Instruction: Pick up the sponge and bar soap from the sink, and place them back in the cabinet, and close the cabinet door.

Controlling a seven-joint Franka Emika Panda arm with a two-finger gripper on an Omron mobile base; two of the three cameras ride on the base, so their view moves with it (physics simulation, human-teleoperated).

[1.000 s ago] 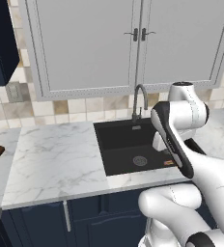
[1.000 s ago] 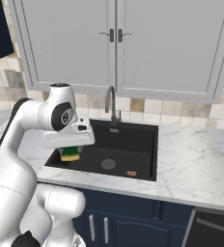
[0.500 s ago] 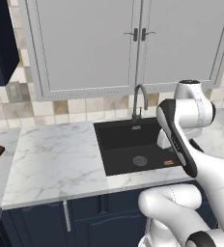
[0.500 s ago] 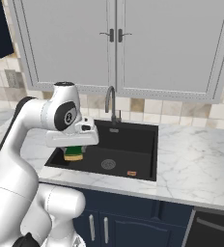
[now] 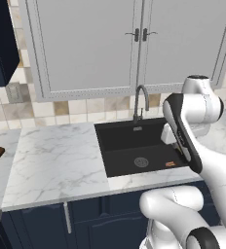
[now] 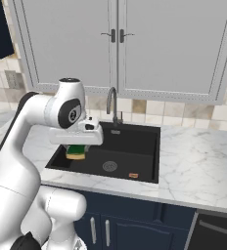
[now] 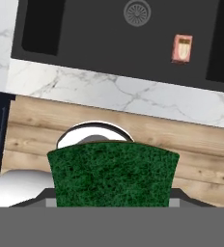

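- My gripper (image 6: 77, 149) is clenched on the sponge (image 6: 77, 152), which hangs just under my hand above the left part of the sink (image 6: 149, 131), clear of the basin floor.
- In the hand view the sponge (image 7: 113, 173) shows its green face towards the camera and my fingertips show on either side of it, so I judge the clamp to be across its narrow side edges; the right base view shows a yellow edge under the green.
- I hold it up off the sink because, as I read the task, it has to go to the navy cabinet (image 5: 2, 44), which sits up and well to the left of the sink, past the light grey wall cabinets (image 5: 134, 44) directly above the tap (image 5: 141, 99).
- The sink now holds the bar soap (image 7: 182, 48): it lies flat on the black floor, just to the right of the round drain (image 7: 137, 11) in the right base view and near the front wall.
- Apart from the soap and the drain, I see nothing else in the basin.
- The marble counter (image 5: 56, 158) to the left of the sink lies between the basin and the navy cabinet.
- From here I cannot tell what is inside the navy cabinet, nor how its door stands.
- My judgement: the sponge is the first item in hand, the soap is yet to be fetched, and the door closing comes last.
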